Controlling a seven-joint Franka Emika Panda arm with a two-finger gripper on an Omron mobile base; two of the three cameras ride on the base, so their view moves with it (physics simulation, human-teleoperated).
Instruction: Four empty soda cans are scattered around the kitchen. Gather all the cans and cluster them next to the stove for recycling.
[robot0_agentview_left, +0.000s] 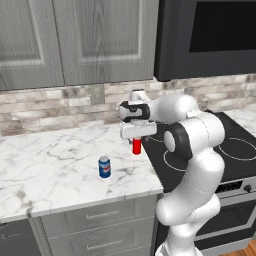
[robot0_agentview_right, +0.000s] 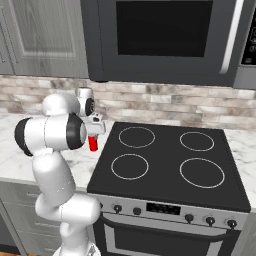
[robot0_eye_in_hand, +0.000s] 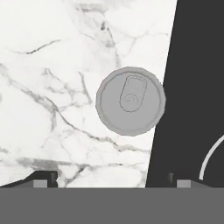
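Red soda can (robot0_agentview_left: 136, 146) upright on marble counter (robot0_agentview_left: 55, 160), directly below the gripper (robot0_agentview_left: 137, 134), at the stove (robot0_agentview_right: 170, 165) edge. Hand view: can's grey top (robot0_eye_in_hand: 130, 101) sits between and beyond the spread fingertips (robot0_eye_in_hand: 43, 178), untouched. Gripper wide open, holding nothing. Blue soda can (robot0_agentview_left: 104, 167) stands on the counter, apart from the gripper, on the side away from the stove.

red can (robot0_agentview_left: 136, 146): 1 | blue can (robot0_agentview_left: 104, 167): 1 | stove (robot0_agentview_right: 170, 165): 1 | burner rings: 4
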